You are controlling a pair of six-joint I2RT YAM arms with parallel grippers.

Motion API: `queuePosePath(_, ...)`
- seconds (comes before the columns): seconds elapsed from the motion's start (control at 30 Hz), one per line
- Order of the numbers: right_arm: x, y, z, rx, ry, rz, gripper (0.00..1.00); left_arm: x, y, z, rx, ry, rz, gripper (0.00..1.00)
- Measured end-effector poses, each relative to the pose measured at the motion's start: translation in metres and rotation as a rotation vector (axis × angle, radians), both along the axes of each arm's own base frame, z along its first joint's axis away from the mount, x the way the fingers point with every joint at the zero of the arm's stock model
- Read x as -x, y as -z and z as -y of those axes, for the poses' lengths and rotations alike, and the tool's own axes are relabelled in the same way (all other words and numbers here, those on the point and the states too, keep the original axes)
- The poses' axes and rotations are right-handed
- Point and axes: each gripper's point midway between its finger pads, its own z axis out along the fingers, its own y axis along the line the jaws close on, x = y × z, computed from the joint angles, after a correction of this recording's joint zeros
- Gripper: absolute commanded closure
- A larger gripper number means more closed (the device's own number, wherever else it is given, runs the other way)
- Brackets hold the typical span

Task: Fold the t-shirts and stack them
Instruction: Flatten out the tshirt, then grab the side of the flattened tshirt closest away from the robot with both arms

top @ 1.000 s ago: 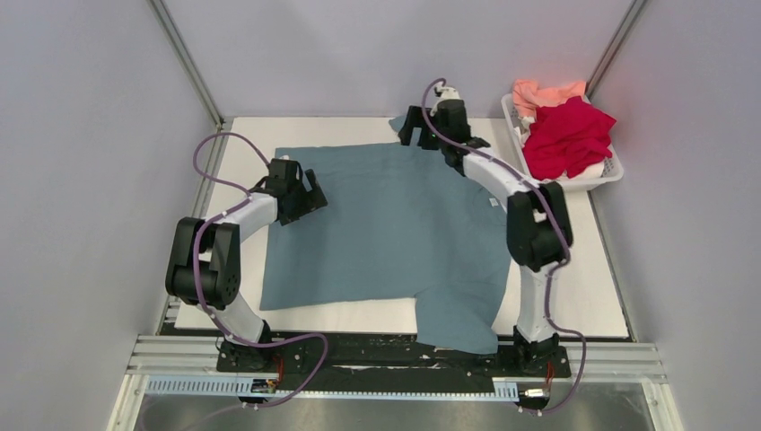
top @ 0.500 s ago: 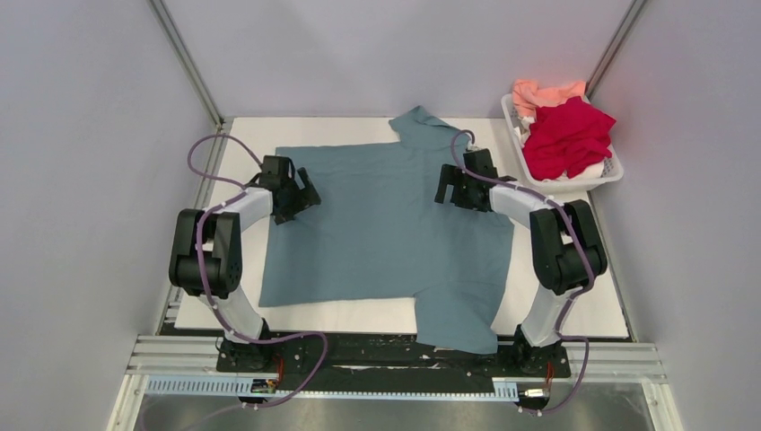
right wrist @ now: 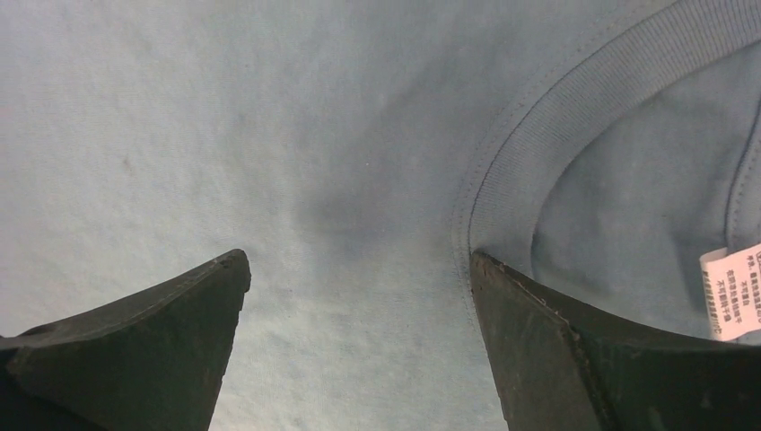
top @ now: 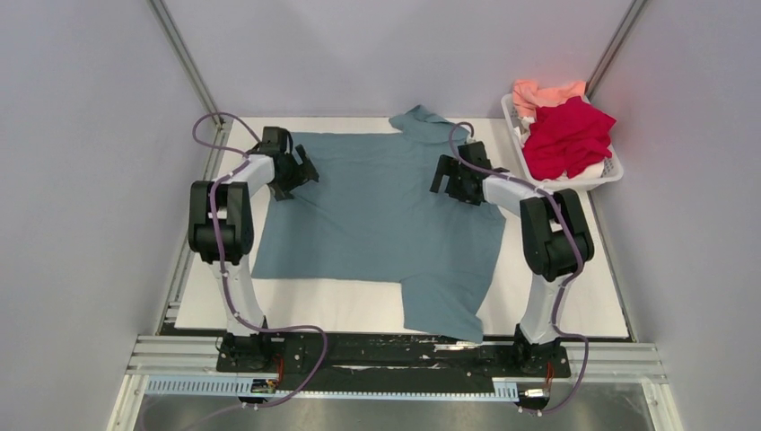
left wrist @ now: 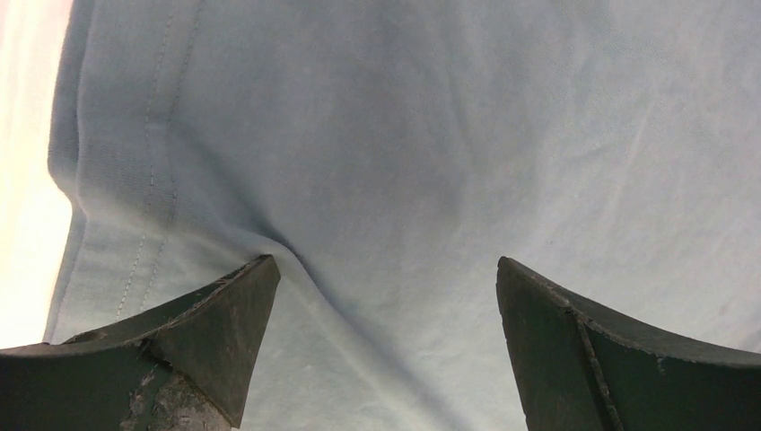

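I have the teal-blue t-shirt (top: 386, 215) spread flat across the middle of the desk (top: 583, 287), one sleeve trailing toward the near edge and the other poking out at the far side. The crimson red t-shirt (top: 567, 135) and the salmon-pink t-shirt (top: 543, 92) sit bunched in the white basket (top: 588, 184) at the far right corner. My left end effector (top: 301, 175) hangs over the shirt's left portion, jaws spread wide and grasping nothing; its wrist view shows a stitched hem (left wrist: 153, 135) just to one side and a soft crease running between the fingers. My right end effector (top: 446, 186) is likewise released, low over the cloth beside the ribbed collar (right wrist: 502, 180), with the small white tag (right wrist: 736, 292) inside the neck opening. I judge this cotton to be light, limp and likely to wrinkle or drag, so I would pinch the doubled, stitched edges, the hem on the left and the collar or shoulder seam on the right, and lift both sides evenly.
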Motion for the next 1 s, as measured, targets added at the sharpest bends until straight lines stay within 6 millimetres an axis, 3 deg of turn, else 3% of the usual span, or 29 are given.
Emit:
queuePosePath(0.17, -0.026, -0.002, -0.006, -0.028, 0.031, 0.017, 0.0, -0.032, 0.0, -0.012, -0.022, -0.023, -0.012, 0.0)
queuePosePath(0.37, -0.03, -0.008, -0.008, -0.027, 0.034, 0.029, 0.0, -0.027, -0.003, -0.026, -0.048, -0.038, -0.037, 0.0)
queuePosePath(0.47, -0.013, -0.028, -0.003, -0.008, 0.023, 0.06, 0.0, 0.003, -0.017, -0.031, -0.068, -0.057, -0.04, 0.0)
queuePosePath(0.67, 0.054, -0.121, 0.029, -0.043, 0.109, 0.261, 0.0, 0.099, -0.085, -0.059, -0.144, -0.252, 0.101, 0.0)
queuePosePath(0.73, 0.07, -0.138, 0.04, -0.069, 0.15, 0.316, 0.0, 0.13, -0.094, -0.07, -0.157, -0.352, 0.139, 0.0)
queuePosePath(0.83, 0.089, -0.137, 0.051, -0.088, 0.183, 0.327, 0.0, 0.166, -0.076, -0.085, -0.174, -0.471, 0.116, 0.0)
queuePosePath(1.0, 0.102, -0.108, 0.046, -0.094, 0.156, 0.246, 0.0, 0.223, -0.012, -0.104, -0.175, -0.606, -0.068, 0.0)
